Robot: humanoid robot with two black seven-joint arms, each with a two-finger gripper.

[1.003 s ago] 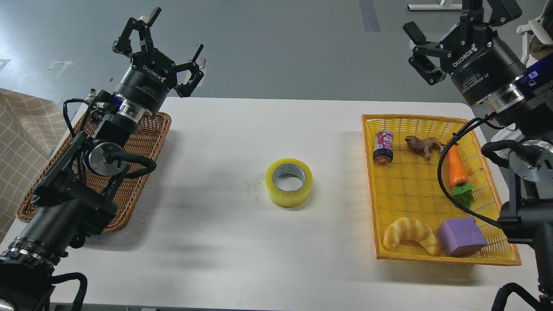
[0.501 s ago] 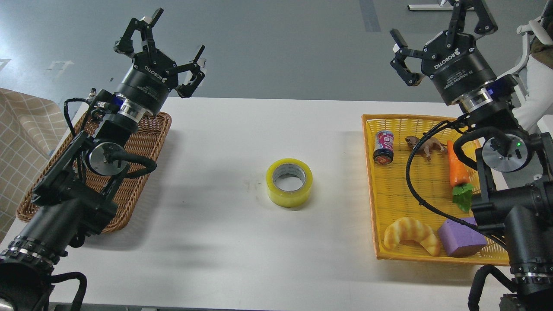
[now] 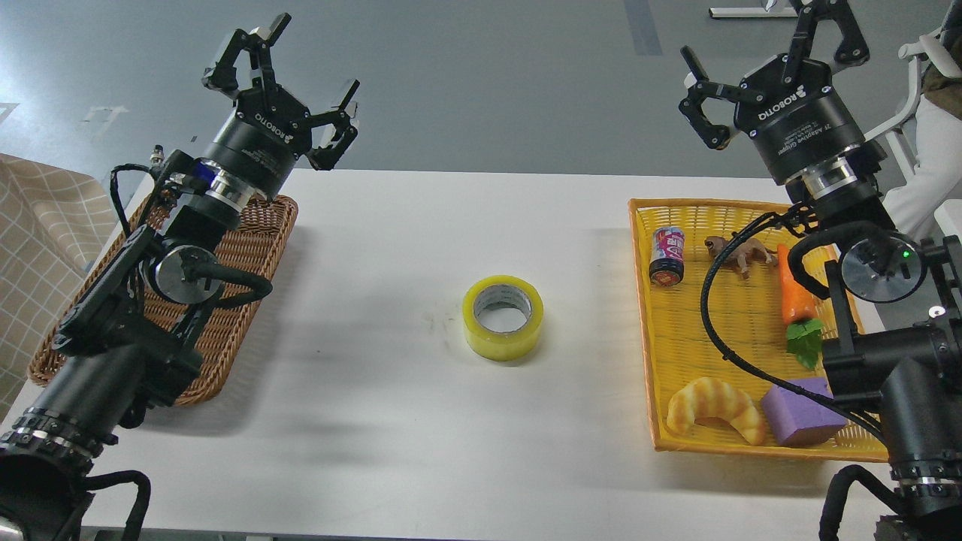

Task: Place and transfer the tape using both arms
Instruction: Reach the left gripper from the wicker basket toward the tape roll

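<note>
The tape [image 3: 503, 317], a thick yellow roll with a grey-white core, lies flat on the white table [image 3: 421, 421] near its middle. My left gripper [image 3: 301, 79] is open and empty, raised above the table's far left edge, well left of the tape. My right gripper [image 3: 770, 52] is open and empty, raised above the far right corner, beyond the yellow basket. Neither gripper touches the tape.
A brown wicker basket [image 3: 248, 248] lies at the left under my left arm. A yellow basket [image 3: 714, 315] at the right holds a can [image 3: 667, 255], a toy animal [image 3: 736, 252], a carrot [image 3: 795, 297], a croissant toy [image 3: 714, 409] and a purple block [image 3: 800, 412].
My right arm has swung in from the right edge toward the left and its gripper has dropped slightly. My left gripper has barely moved. The tape has not moved.
</note>
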